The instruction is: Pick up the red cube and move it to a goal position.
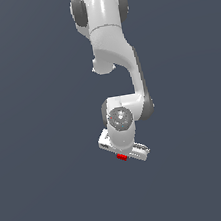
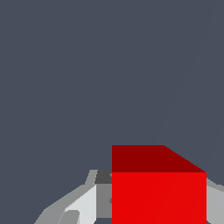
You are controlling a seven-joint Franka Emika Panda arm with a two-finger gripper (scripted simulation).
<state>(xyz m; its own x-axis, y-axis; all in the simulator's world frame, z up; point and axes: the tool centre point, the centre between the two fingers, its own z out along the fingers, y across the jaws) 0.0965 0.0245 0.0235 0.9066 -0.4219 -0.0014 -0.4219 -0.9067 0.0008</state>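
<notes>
The red cube [image 1: 122, 156] shows as a small red patch just under the white hand of the arm in the exterior view. In the wrist view the red cube [image 2: 159, 192] is large and sits between the two grey-white fingers [image 2: 83, 205], which press on its two sides. My gripper [image 1: 123, 157] is shut on the cube. The fingertips are hidden by the hand in the exterior view. I cannot tell how high the cube is above the floor.
The white arm [image 1: 109, 42] reaches down from the top of the exterior view. A plain dark grey-blue surface [image 1: 37, 144] fills everything else. No goal marker shows.
</notes>
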